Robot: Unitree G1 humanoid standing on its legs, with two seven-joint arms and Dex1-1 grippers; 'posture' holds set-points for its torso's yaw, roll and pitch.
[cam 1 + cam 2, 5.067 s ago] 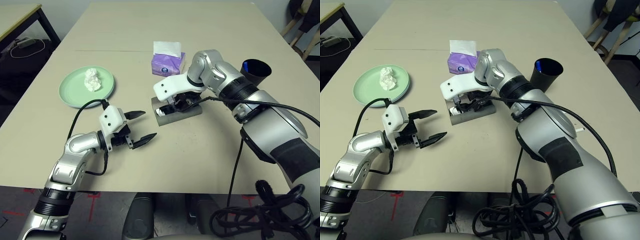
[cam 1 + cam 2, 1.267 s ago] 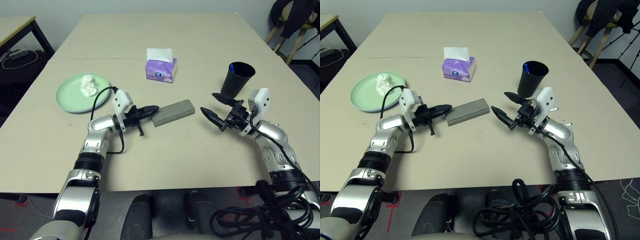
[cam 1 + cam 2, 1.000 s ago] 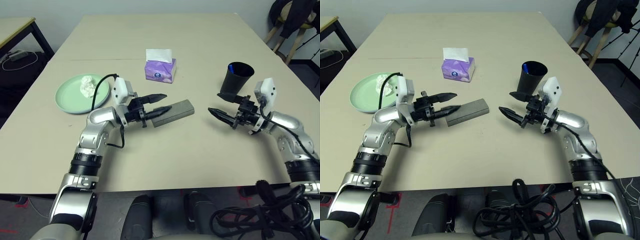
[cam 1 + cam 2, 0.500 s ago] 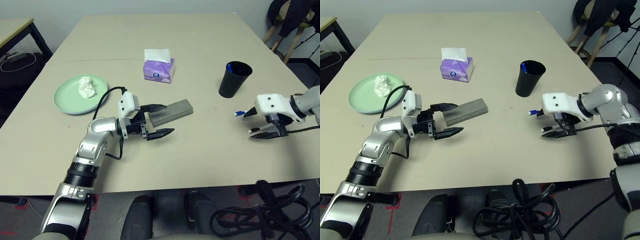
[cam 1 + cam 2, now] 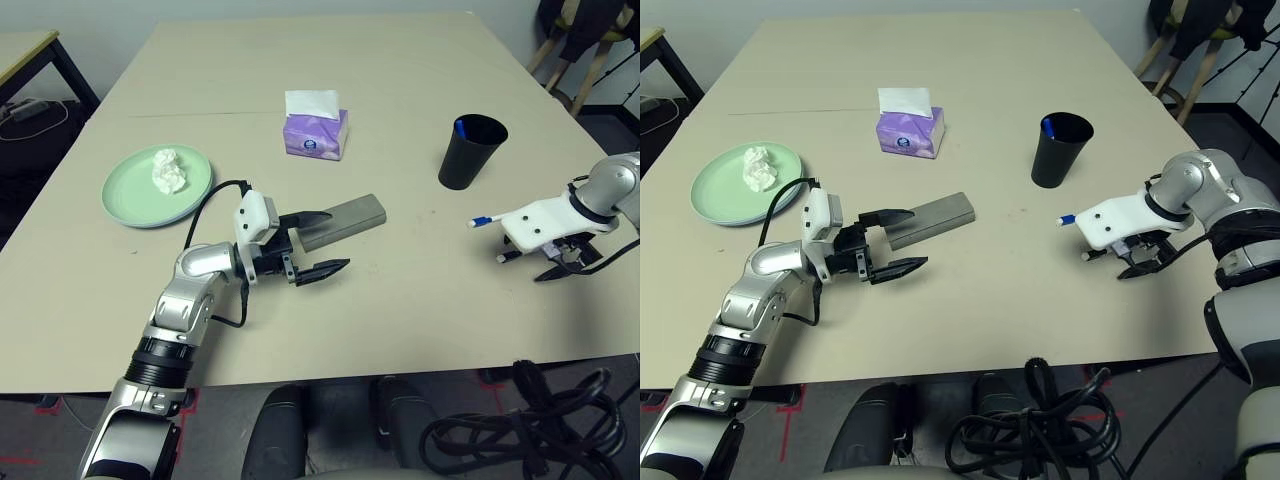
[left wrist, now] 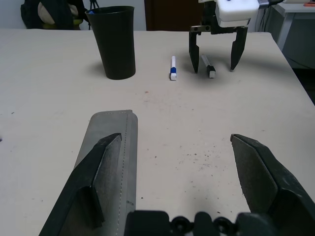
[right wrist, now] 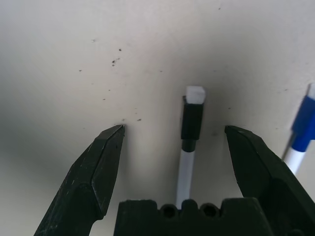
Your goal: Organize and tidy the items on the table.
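While over counter (image 5: pixel 420 330):
Right claw (image 7: pixel 172 142): spread wide, straddling black-capped pen (image 7: pixel 189 132).
Left claw (image 5: pixel 318 243): open beside grey case (image 5: pixel 345 220).
Blue pen (image 5: pixel 481 221): near cup (image 5: pixel 470 152).

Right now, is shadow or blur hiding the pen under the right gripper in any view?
Right wrist view: sharp, soft shadow beside each finger, black-capped pen clear between them. Left wrist view: right gripper crisp, the pen under it small. Eye views: even light, pen mostly hidden beneath the gripper.

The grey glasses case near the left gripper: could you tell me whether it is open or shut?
Shut: the grey glasses case lies flat as one closed block, with no lid raised.
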